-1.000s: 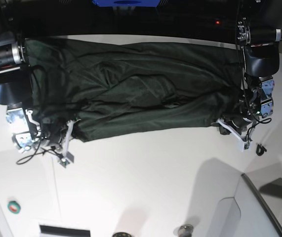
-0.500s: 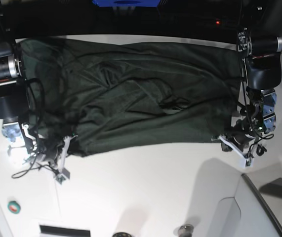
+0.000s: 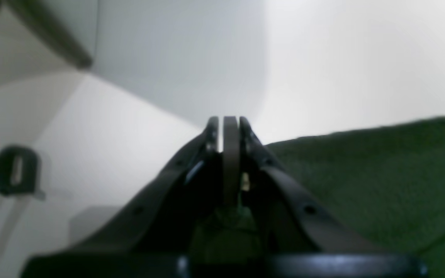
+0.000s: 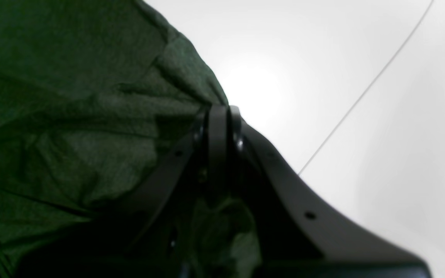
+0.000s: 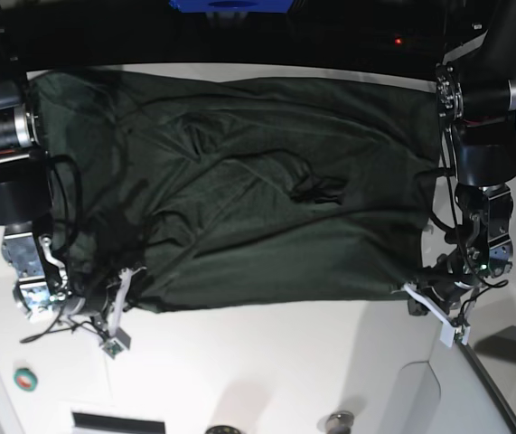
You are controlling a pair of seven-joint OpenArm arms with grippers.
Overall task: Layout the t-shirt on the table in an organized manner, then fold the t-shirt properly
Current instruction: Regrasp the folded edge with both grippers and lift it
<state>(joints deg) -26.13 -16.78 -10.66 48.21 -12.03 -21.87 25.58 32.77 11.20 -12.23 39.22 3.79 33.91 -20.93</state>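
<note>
The dark green t-shirt [image 5: 239, 190] lies spread wide across the white table [image 5: 267, 362], wrinkled in the middle, with its near hem fairly straight. My left gripper [image 5: 426, 303] is at the hem's right corner. In the left wrist view the left gripper [image 3: 228, 129] is shut, with a bit of the t-shirt [image 3: 361, 173] bunched between the fingers. My right gripper [image 5: 116, 312] is at the hem's left corner. The right wrist view shows the right gripper [image 4: 218, 116] shut on a fold of the t-shirt [image 4: 72, 116].
A small dark clip-like part [image 3: 12, 175] lies on the table beside the left gripper. A grey bin [image 5: 456, 380] stands at the near right, and a green round knob [image 5: 25, 380] at the near left. A thin seam [image 4: 361, 92] crosses the tabletop.
Both grippers have moved toward the table's near edge, dragging the hem with them. The shirt now lies longer and flatter. The right gripper closed on the cloth.
</note>
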